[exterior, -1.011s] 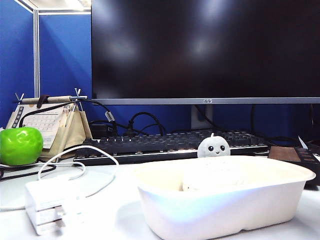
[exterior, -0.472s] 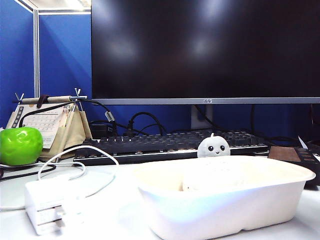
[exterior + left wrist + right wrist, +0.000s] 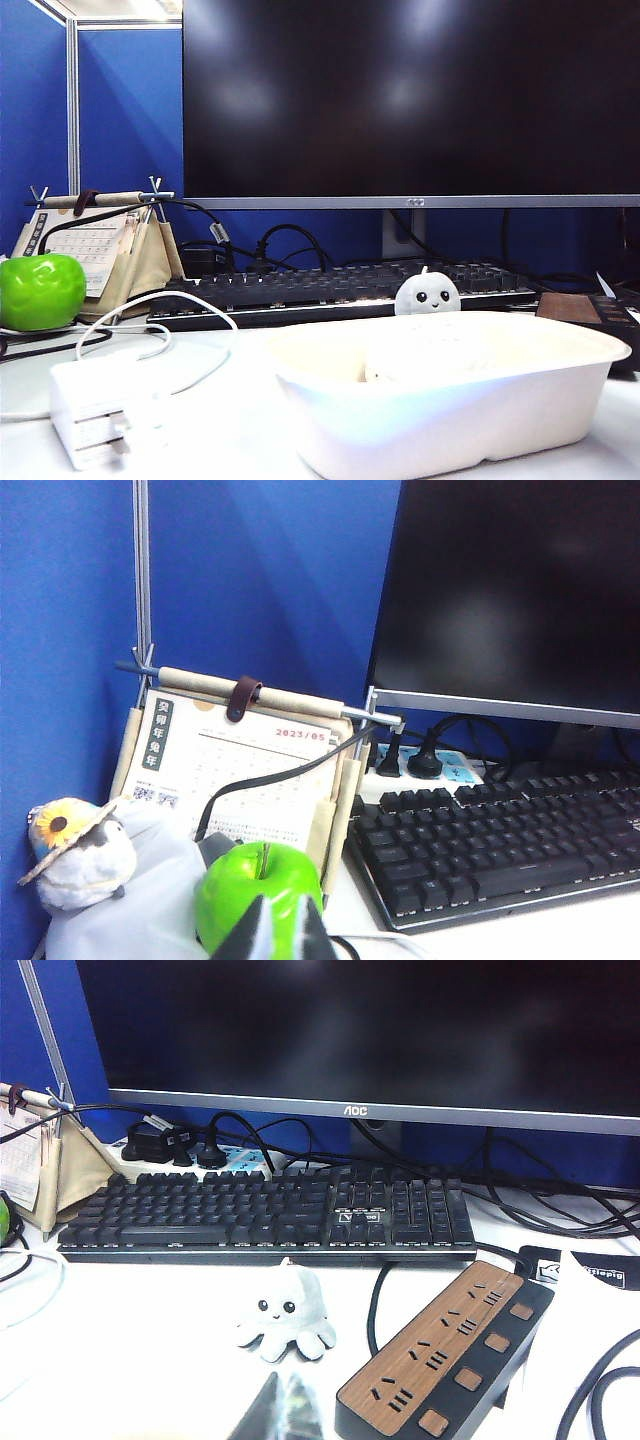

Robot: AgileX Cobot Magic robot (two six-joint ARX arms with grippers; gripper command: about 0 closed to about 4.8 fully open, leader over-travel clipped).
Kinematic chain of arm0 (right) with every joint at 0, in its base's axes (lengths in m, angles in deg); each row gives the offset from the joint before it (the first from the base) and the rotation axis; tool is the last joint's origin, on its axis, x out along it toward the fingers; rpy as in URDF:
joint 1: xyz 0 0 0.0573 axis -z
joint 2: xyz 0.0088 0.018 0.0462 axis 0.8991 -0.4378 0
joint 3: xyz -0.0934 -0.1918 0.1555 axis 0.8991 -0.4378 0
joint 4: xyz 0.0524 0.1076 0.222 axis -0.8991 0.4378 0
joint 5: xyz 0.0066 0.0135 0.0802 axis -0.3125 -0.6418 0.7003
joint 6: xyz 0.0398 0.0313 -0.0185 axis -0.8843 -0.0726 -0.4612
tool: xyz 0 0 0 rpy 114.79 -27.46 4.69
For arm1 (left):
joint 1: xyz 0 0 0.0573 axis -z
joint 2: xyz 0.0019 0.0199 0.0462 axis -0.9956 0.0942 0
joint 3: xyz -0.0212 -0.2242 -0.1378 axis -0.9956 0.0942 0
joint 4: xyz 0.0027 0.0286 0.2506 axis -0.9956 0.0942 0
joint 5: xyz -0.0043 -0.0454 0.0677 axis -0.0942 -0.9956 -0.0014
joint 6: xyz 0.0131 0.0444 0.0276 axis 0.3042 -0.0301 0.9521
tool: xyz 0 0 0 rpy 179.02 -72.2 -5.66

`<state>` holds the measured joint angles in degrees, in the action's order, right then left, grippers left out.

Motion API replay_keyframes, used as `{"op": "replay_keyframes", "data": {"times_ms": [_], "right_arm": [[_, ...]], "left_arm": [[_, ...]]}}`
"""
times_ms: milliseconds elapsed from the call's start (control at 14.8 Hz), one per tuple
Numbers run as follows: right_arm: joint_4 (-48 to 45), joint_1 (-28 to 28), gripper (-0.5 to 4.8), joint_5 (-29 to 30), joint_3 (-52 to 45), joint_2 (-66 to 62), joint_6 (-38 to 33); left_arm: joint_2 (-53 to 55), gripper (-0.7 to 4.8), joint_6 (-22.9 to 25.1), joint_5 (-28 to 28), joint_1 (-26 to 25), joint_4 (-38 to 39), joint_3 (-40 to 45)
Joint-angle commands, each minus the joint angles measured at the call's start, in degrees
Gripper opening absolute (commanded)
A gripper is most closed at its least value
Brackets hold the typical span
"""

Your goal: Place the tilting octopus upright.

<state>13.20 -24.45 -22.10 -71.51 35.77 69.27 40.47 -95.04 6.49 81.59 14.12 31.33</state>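
The octopus (image 3: 285,1313) is sitting upright on the white tabletop (image 3: 120,1350), just in front of the black keyboard (image 3: 270,1210) and beside the wood-topped power strip (image 3: 445,1360), its face looking out and nothing touching it. In the exterior view nothing has shifted over the last second: the octopus (image 3: 427,293) is peeking over the rim of the white tub (image 3: 450,400) exactly as before. The right gripper (image 3: 290,1410) is hanging clenched and empty high above the table, well back from the toy. The left gripper (image 3: 268,935) is pointing at the green apple (image 3: 255,890) by the desk calendar (image 3: 240,770); only its tips are showing, close together, gripping nothing visible, so its state cannot be told. The righting looks finished.
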Motion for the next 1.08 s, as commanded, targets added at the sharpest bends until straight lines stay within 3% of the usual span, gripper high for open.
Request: {"op": "replay_keyframes", "data": {"times_ms": [67,944,1011,1079], "right_arm": [[-0.4,0.0,-0.05,0.0,0.3,0.0,0.0],[-0.4,0.8,-0.05,-0.2,0.3,0.1,0.2],[-0.9,3.9,-0.05,3.4,0.2,0.2,-1.3],[-0.9,8.7,-0.06,11.8,0.2,0.2,-2.3]], "left_arm": [[0.0,0.49,-0.2,-0.3,-0.1,-0.6,0.0],[0.0,0.49,-0.2,-0.3,-0.1,-0.5,0.0],[0.0,0.49,-0.2,-0.3,-0.1,-0.5,0.0],[0.0,0.49,-0.2,-0.3,-0.1,-0.4,0.0]]}}
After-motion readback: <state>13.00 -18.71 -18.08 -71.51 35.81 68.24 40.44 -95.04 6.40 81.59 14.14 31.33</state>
